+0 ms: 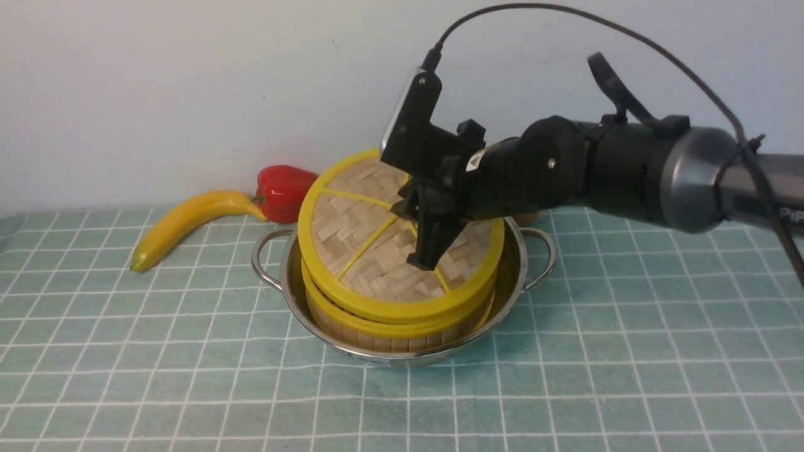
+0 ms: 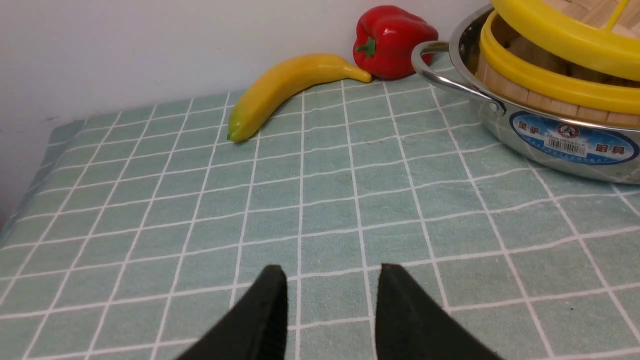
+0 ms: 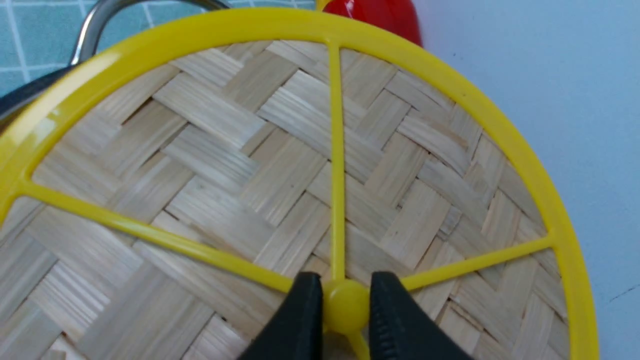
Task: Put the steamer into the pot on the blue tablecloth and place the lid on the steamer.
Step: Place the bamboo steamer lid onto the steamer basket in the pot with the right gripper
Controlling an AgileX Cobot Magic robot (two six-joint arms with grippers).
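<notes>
Front: I see the pot (image 1: 295,284) toward the far edge of the cloth (image 1: 188,364), about mid-width, steamer (image 1: 389,340) inside, lid (image 1: 367,248) tilted on its rim under the right gripper (image 1: 428,256). Left wrist: left gripper (image 2: 332,274) spread over bare cloth; banana (image 2: 290,87) and pepper (image 2: 392,40) at the far edge. Right wrist: fingers (image 3: 304,312) pinch the lid's knob (image 3: 345,305)

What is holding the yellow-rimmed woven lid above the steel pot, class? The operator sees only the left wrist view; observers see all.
Observer: The right hand is shut on the small yellow centre knob of the flat round woven-bamboo lid.
Operator: Does the lid lie level?
Observer: No. The front view shows it tilted, far edge raised, near edge down by the round bamboo-slat steamer.
Operator: Is the pot's other handle free?
Observer: Yes: on the wide shiny steel pot, the right looped handle is untouched.
</notes>
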